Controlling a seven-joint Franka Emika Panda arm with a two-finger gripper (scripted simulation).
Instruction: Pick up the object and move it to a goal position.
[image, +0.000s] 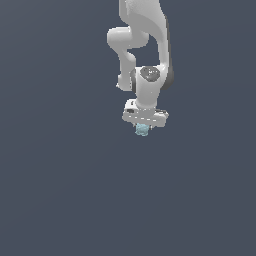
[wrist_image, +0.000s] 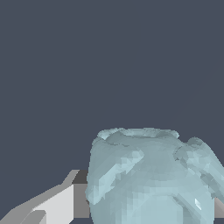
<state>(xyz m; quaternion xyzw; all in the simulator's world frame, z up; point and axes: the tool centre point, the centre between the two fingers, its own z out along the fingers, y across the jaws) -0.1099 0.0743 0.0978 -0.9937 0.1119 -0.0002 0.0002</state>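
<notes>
The object (image: 142, 129) is a small pale teal-blue lumpy blob. In the exterior view it sits directly under the white gripper (image: 143, 126), between the fingers, with only its lower part showing below the hand. In the wrist view the object (wrist_image: 151, 177) fills the lower right, very close, and one white finger (wrist_image: 57, 203) touches its side; a bit of the other finger shows at the right edge. The gripper looks shut on the object. The white arm (image: 145, 45) comes down from the top of the exterior view.
A plain dark grey-blue surface (image: 60, 190) lies all around. No other object, marker or edge shows in either view.
</notes>
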